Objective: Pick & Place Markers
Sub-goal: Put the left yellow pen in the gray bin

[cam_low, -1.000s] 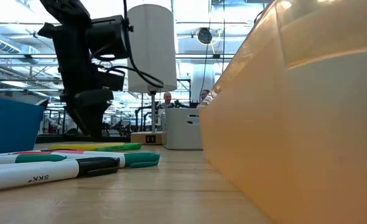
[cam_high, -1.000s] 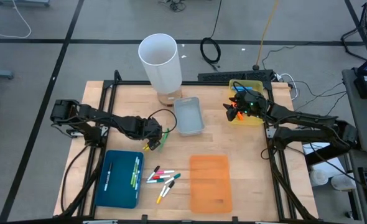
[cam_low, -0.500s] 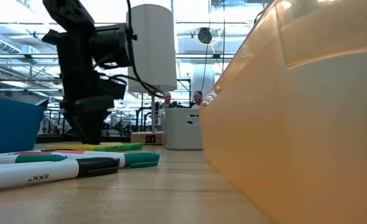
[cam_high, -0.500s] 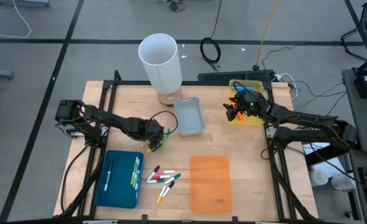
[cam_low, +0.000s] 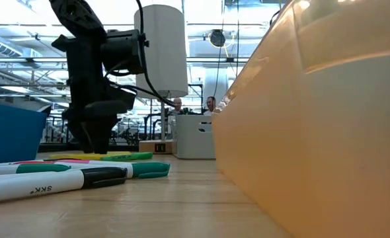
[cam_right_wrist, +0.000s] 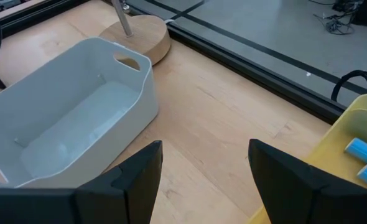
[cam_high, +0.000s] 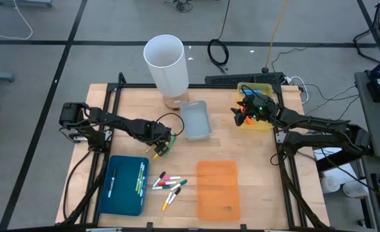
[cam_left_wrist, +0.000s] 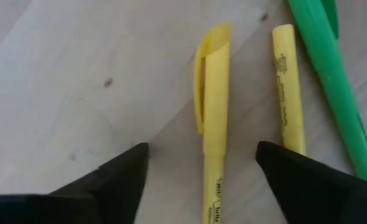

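My left gripper (cam_left_wrist: 202, 171) hangs low over the wood with its jaws spread either side of a yellow marker (cam_left_wrist: 213, 134), which lies flat and untouched; I judge I've lined up on it because it sits nearest of a small trio, beside a second yellow one (cam_left_wrist: 288, 93) and a green one (cam_left_wrist: 331, 74). My right gripper (cam_right_wrist: 202, 180) waits with jaws apart and empty by the yellow tray (cam_high: 257, 106) at the far right.

Largest down: one wooden table (cam_high: 248, 161), one tall white cylinder (cam_high: 167, 62) on its stand, then four trays, the orange tray (cam_high: 218, 189), blue tray (cam_high: 122, 185), white tray (cam_high: 195, 120) and the yellow, probably one per colour for sorting. The blue tray already holds a few markers. A loose heap of markers (cam_high: 169, 185) lies between blue and orange; I can't count them surely.
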